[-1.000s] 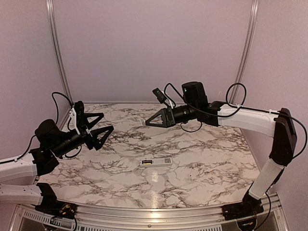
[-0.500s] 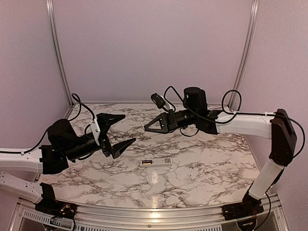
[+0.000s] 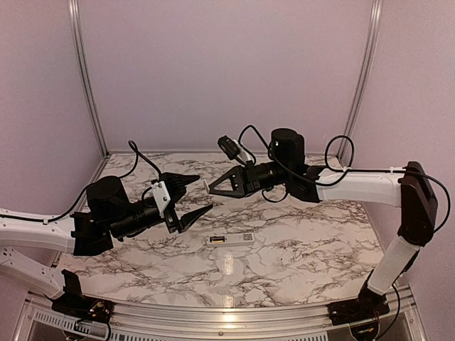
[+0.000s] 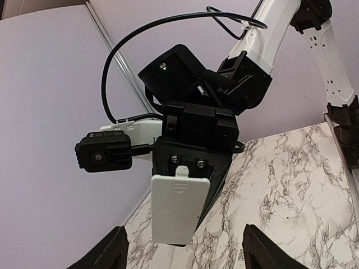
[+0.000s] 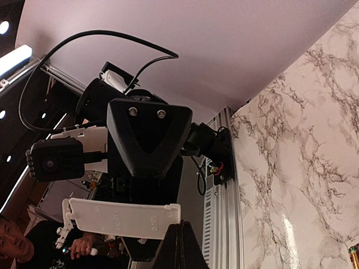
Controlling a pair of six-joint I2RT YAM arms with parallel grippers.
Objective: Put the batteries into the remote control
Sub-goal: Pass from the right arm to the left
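Observation:
The remote control (image 3: 229, 239) lies flat on the marble table, back up, with a dark recess at its left end; I cannot make out batteries at this size. My right gripper (image 3: 210, 187) hovers above the table's middle, shut on a short white cover plate (image 5: 120, 218). In the left wrist view that cover plate (image 4: 178, 208) hangs tab up, straight ahead of my left gripper (image 4: 185, 253). The left gripper (image 3: 202, 192) is open and faces the right one tip to tip, its fingers either side of the plate's line and apart from it.
The marble table (image 3: 306, 241) has aluminium rails along its near edge and in the back corners. Pale walls close it in on three sides. Both arms reach to the middle, well above the remote.
My left arm has swung rightward to meet the right gripper, and its jaws have narrowed slightly. The right gripper has shifted a little left with the cover plate.

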